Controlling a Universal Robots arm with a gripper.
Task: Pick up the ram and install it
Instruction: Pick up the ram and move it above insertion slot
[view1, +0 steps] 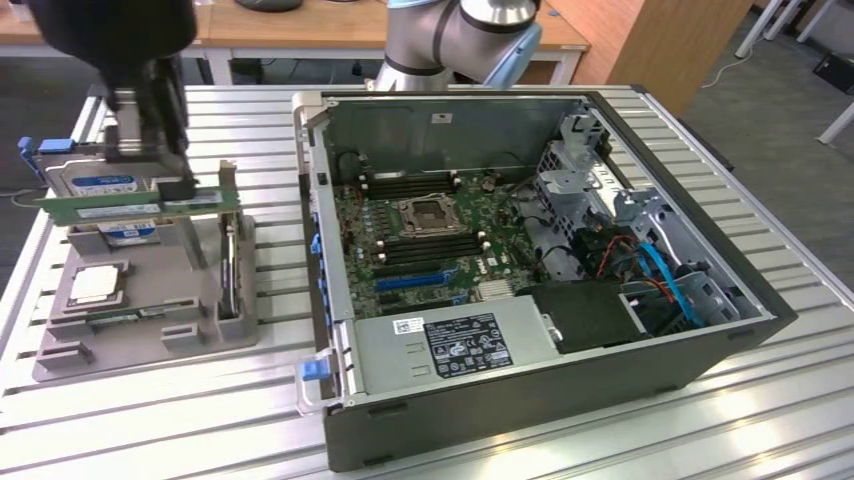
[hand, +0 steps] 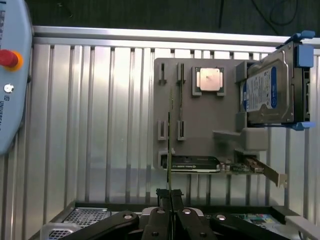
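Observation:
The ram (view1: 80, 206), a long thin green stick, hangs level above the grey parts holder (view1: 147, 310) at the exterior view's left. My gripper (view1: 150, 178) is shut on its upper edge near the middle. In the wrist view the ram (hand: 170, 150) shows edge-on as a thin line running out from my gripper (hand: 170, 196), over the holder's slots (hand: 170, 130). The open computer case (view1: 747, 300) lies to the exterior view's right, with the motherboard's memory slots (view1: 400, 186) beside the CPU socket (view1: 430, 213).
The holder also carries a square silver CPU chip (view1: 96, 285), a blue-labelled hard drive (hand: 265, 90) and a card standing on edge (hand: 195, 163). A teach pendant (hand: 12, 75) lies on the slatted table. The arm's base (view1: 454, 40) stands behind the case.

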